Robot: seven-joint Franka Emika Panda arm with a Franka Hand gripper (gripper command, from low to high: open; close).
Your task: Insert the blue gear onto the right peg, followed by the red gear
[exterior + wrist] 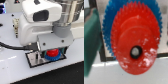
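The end effector (50, 49) is seen in the exterior view lowered over the grey, black-edged plate (35, 61), its grey body hiding most of what lies beneath. In the wrist view, one dark green finger is seen at the left edge, beside the gears; no finger is seen on the right side, so whether the red gear is gripped cannot be confirmed. The red gear fills most of the wrist view, its toothed rim and a dark hole at the centre of its hub clearly shown. Directly behind it, the blue gear (115, 11) is seen, its toothed edge projecting past the red gear's rim at the top and on both sides. In the exterior view the red gear (52, 53) is seen just under the end effector, with the blue gear (53, 58) beneath it on the plate, near the plate's end toward the exterior view's right. Whether the two gears touch cannot be told. The right peg is hidden by the gears and cannot be made out. The plate rests flat on the white counter (15, 70). A black cable (9, 45) is seen running in from the exterior view's left toward the arm.
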